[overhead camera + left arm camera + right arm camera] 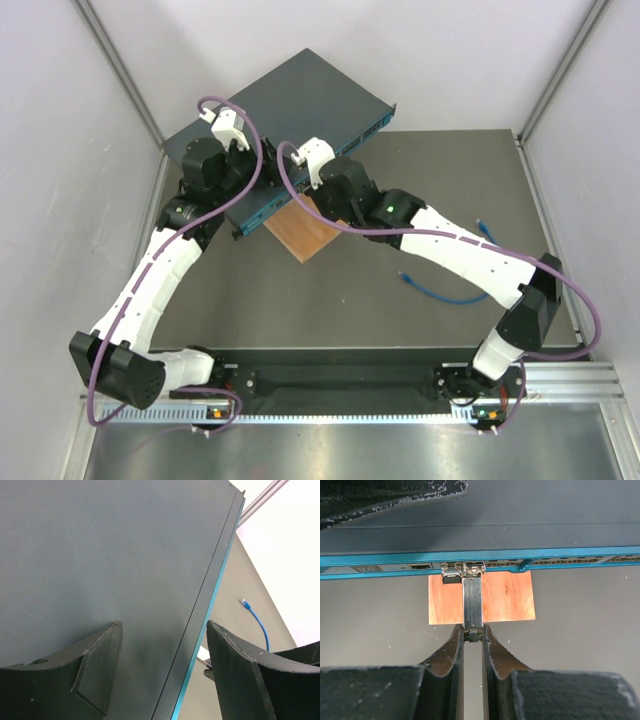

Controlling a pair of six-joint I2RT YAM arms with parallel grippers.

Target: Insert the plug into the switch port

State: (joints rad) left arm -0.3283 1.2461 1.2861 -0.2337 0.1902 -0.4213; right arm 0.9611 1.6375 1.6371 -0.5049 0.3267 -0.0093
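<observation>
closest to the lens, the black fingers [455,650] of the right gripper [473,630] stand narrow, pinching the near end of a slim silver metal module [472,600]. the module's far end sits in a socket on the front face of the switch.

the dark grey table [340,330] fills the top view. the switch [290,110] lies across it from ten to one o'clock, set at a slant, with its bright blue front face turned toward four o'clock. the left arm [150,290] reaches up from seven o'clock. the right arm [470,255] comes from five o'clock and slants across the table to the middle of the front face, so it lies between the switch and the blue cable. thick purple cables [255,170] loop over both wrists, above the switch's near edge.

the left gripper [164,627] has its jaws wide. one finger [100,665] is over the dark top panel and the other is past the front edge, so the pair straddles that edge. whether they press on the box i cannot tell.

an orange-brown wooden square [507,597] lies flat on the table, partly tucked under the front edge, directly beneath the held module. a second small metal piece [451,572] sits in the socket just to the nine o'clock side of the module.

the thin blue cable [445,297] lies loose on the table at about three to four o'clock, well apart from the switch and from both grippers. the plug [244,602] at its end rests on the table, held by nothing.
</observation>
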